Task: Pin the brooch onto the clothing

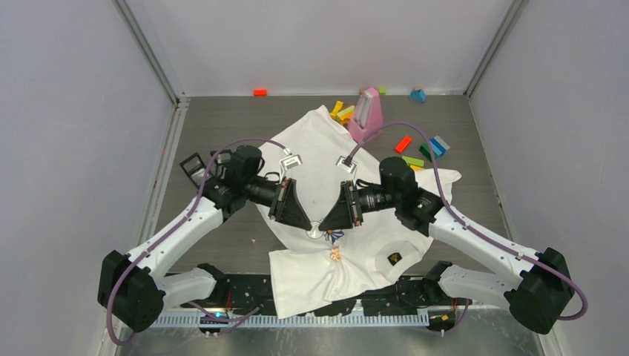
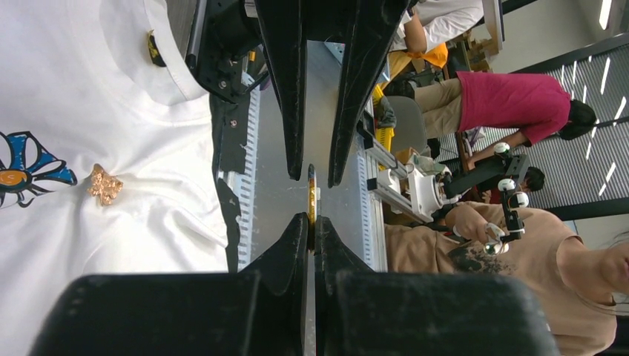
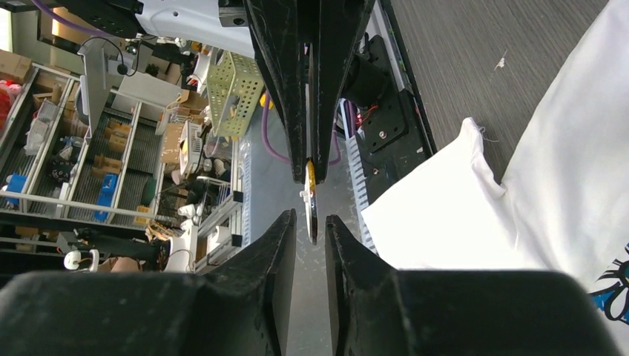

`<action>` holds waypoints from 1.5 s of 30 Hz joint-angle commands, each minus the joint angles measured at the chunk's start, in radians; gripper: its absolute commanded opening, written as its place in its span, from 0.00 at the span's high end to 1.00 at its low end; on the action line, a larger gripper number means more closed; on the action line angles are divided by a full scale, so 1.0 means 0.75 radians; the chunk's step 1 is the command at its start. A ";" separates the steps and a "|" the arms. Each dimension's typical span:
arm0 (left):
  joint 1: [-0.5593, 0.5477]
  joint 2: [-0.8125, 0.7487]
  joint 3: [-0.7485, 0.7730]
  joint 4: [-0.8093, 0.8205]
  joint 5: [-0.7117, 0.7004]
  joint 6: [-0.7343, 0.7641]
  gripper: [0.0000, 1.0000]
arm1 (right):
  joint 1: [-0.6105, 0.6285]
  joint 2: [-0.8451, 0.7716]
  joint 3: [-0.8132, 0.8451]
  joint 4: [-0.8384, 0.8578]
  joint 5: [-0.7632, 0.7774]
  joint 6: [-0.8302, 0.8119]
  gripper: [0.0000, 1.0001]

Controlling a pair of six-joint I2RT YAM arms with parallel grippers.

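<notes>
Left wrist view: my left tool (image 2: 311,221) is shut on the brooch (image 2: 311,194), and the nearly closed right tool (image 3: 310,222) straddles it. I judge this a regrasp; next the right tool must close gently.

Pale grey walls (image 1: 67,111), dark tabletop (image 1: 222,122)
</notes>
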 commanded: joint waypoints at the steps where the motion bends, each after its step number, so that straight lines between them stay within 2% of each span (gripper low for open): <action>1: -0.012 0.000 0.058 0.003 0.039 0.021 1.00 | 0.010 0.007 -0.002 0.084 -0.042 0.027 0.77; 5: -0.017 0.006 0.059 0.003 0.032 0.021 1.00 | 0.013 0.010 -0.007 0.103 -0.041 0.032 0.88; 6: -0.019 0.008 0.059 0.003 0.025 0.021 1.00 | 0.013 0.008 -0.011 0.119 -0.039 0.035 0.95; 8: -0.019 0.009 0.062 0.003 -0.004 0.024 1.00 | 0.013 -0.001 -0.019 0.135 -0.018 0.041 0.99; 9: -0.019 0.008 0.066 -0.001 -0.037 0.026 0.91 | 0.013 -0.007 -0.026 0.140 -0.004 0.043 0.99; 12: -0.019 -0.030 0.073 -0.008 -0.225 0.041 0.46 | 0.013 -0.058 -0.050 0.148 0.162 0.038 0.99; 13: -0.019 -0.055 0.072 0.001 -0.304 0.040 0.35 | 0.013 -0.082 -0.067 0.155 0.258 0.040 0.99; 15: -0.019 -0.103 0.047 0.063 -0.465 -0.002 0.24 | 0.013 -0.119 -0.106 0.233 0.376 0.061 1.00; 21: -0.019 -0.234 -0.199 0.676 -0.758 -0.396 0.11 | 0.024 -0.213 -0.228 0.532 0.743 0.154 0.99; 24: -0.021 -0.282 -0.292 0.905 -0.846 -0.560 0.11 | 0.044 -0.241 -0.260 0.626 0.857 0.153 0.99; 27: -0.028 -0.321 -0.350 1.044 -0.900 -0.674 0.12 | 0.065 -0.266 -0.277 0.711 0.958 0.147 0.99; 29: -0.034 -0.326 -0.373 1.124 -0.922 -0.737 0.18 | 0.072 -0.271 -0.288 0.747 0.990 0.144 0.99; 33: -0.043 -0.298 -0.403 1.294 -0.937 -0.862 0.40 | 0.090 -0.251 -0.286 0.803 0.999 0.154 0.99; 38: -0.045 -0.250 -0.392 1.357 -0.928 -0.906 0.58 | 0.111 -0.221 -0.284 0.851 1.002 0.161 0.99; 40: -0.048 -0.232 -0.393 1.396 -0.920 -0.926 0.61 | 0.119 -0.218 -0.282 0.856 1.009 0.160 0.99; 45: -0.067 -0.201 -0.392 1.418 -0.916 -0.936 0.61 | 0.123 -0.217 -0.280 0.861 1.017 0.154 0.99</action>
